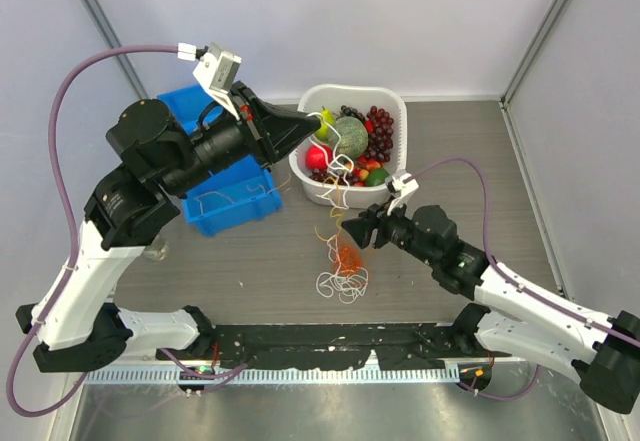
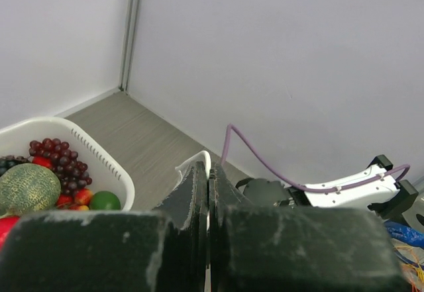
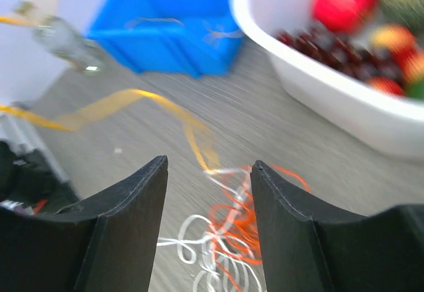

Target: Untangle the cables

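Note:
A tangle of white, orange-red and yellow-orange cables (image 1: 341, 261) lies on the table in front of the white basket. A white cable (image 1: 340, 176) rises from it to my left gripper (image 1: 316, 121), which is held above the basket's left edge and is shut on it. In the left wrist view the white cable (image 2: 201, 157) pokes out at the tips of the shut gripper (image 2: 209, 173). My right gripper (image 1: 352, 229) is open, just right of the tangle. In the right wrist view the orange and white loops (image 3: 232, 232) lie between the open fingers of the gripper (image 3: 209, 166), and a yellow cable (image 3: 165, 103) runs off to the left.
A white basket (image 1: 398, 101) of fruit stands at the back centre. A blue bin (image 1: 235, 206) with some cords in it stands to its left. A small clear bottle (image 1: 155, 251) stands by the left arm. Grey walls enclose the table.

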Controlling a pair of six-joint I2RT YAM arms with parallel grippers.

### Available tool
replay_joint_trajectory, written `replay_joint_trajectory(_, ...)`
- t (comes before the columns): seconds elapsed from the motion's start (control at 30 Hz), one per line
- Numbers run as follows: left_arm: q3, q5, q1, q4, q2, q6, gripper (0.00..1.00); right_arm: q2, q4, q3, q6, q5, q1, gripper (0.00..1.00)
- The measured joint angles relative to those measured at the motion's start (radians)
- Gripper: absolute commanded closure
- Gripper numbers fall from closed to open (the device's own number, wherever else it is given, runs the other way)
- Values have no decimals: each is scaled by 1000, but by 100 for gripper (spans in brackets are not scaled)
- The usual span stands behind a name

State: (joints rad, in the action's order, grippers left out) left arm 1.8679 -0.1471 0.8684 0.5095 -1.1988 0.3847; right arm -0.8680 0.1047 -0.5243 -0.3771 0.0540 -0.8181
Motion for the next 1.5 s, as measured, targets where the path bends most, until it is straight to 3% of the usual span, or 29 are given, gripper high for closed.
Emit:
replay_joint_trajectory(0.1, -2, 0, 0, 5, -1, 5, 100, -12, 47, -79, 44, -128, 0, 40)
replay_joint_trajectory(0.27, -4, 0, 0, 5, -1, 14, 100, -99, 124, -162, 89, -213, 0, 43)
replay_joint_trajectory(0.47, -4, -2, 0, 6, 0, 27, 100, -223, 220, -179, 57, -278, 0, 91)
replay_joint_trajectory(0.53, -4, -1, 0, 6, 0, 27, 100, -237, 296, -137, 23, -312, 0, 99)
replay_joint_trajectory(0.7, -4, -1, 0, 6, 1, 25, 100, -239, 396, -19, -57, -341, 0, 99)
replay_joint_trajectory(0.97, 6, 22, 0, 9, 12, 0, 100, -105, 146, 121, -212, 47, 7, 99)
replay_joint_trajectory(1.03, 10, 26, 0, 8, 19, -1, 100, -56, 85, 154, -222, 86, 18, 76)
replay_joint_trajectory(1.1, 14, 28, 0, 9, 23, -1, 100, -19, 46, 164, -211, 82, 27, 40)
replay_joint_trajectory(1.17, 19, 29, 0, 9, 24, 0, 100, 10, 40, 159, -174, 56, 28, 26)
replay_joint_trajectory(1.33, 21, 29, 0, 16, 24, 0, 100, -10, 65, 64, -49, -33, 45, 20)
replay_joint_trajectory(1.5, 21, 24, 0, 28, 24, 2, 100, -203, 153, -124, 44, -283, 91, 26)
